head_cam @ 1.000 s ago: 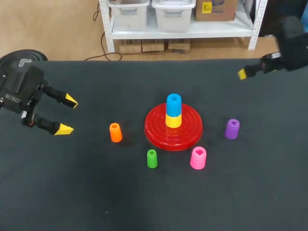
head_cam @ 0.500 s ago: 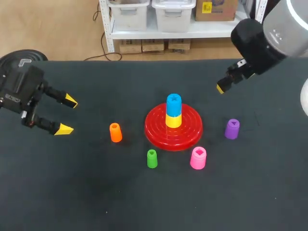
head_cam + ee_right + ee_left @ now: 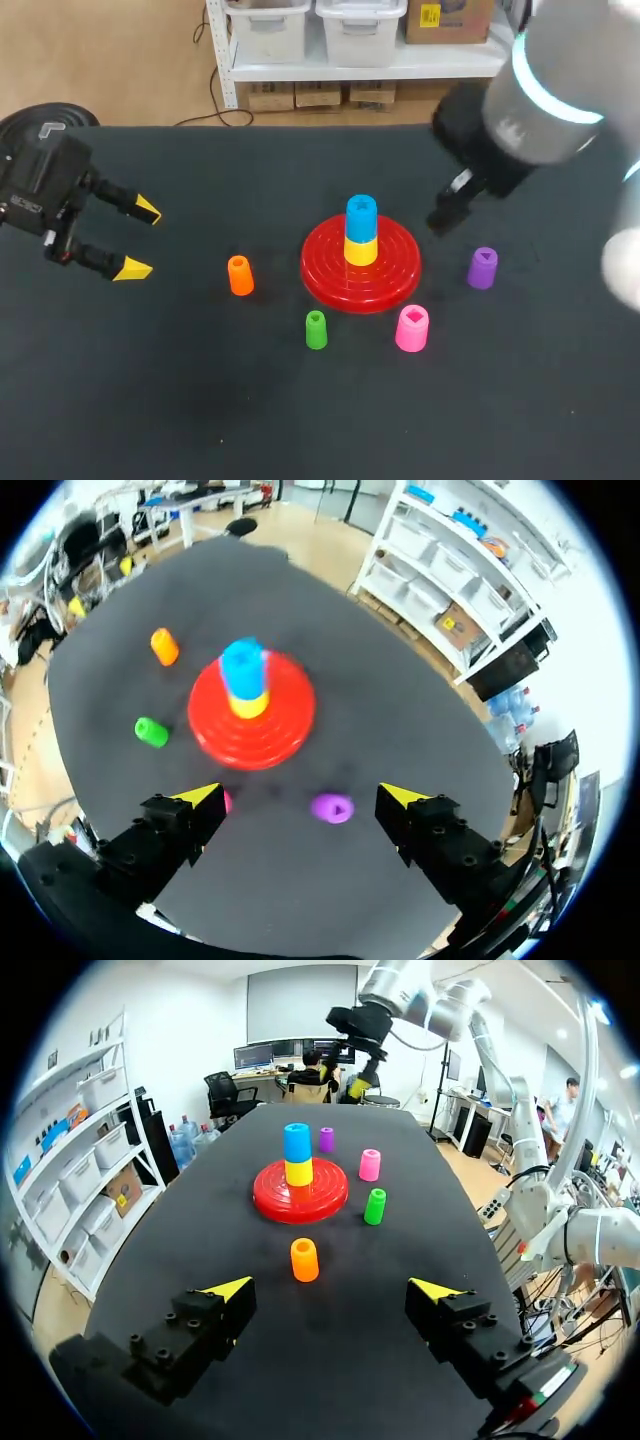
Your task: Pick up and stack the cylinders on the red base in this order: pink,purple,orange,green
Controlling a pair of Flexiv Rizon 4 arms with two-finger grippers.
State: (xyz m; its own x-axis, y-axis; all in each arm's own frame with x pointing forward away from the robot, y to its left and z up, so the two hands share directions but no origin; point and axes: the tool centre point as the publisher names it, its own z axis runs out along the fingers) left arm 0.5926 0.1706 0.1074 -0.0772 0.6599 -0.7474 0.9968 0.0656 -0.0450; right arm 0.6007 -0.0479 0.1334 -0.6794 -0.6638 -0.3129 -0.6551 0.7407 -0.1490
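Opening step, by judgement: none of the four ordered pieces sits on the red base [image 3: 330,282] yet, so the pink cylinder [image 3: 412,328] comes first. Right fingers [image 3: 198,796]: spread wide, empty, hanging above the worktop [image 3: 200,400]; the purple cylinder [image 3: 332,807] lies below and between them, and the pink piece just shows beside one finger, mostly hidden. Left fingers [image 3: 228,1290]: released, holding nothing, well apart from the base, with the orange cylinder [image 3: 303,1259] nearest ahead of them. Pink cylinder: squat, upright, a darker recess in its top, standing near the base's rim, apart from the green cylinder [image 3: 316,329]. Base centre carries a blue cylinder [image 3: 361,213] on a yellow cylinder [image 3: 361,250]. Next move, as judged: bring the right fingers over the pink piece, lower to straddle it, and close from two sides.
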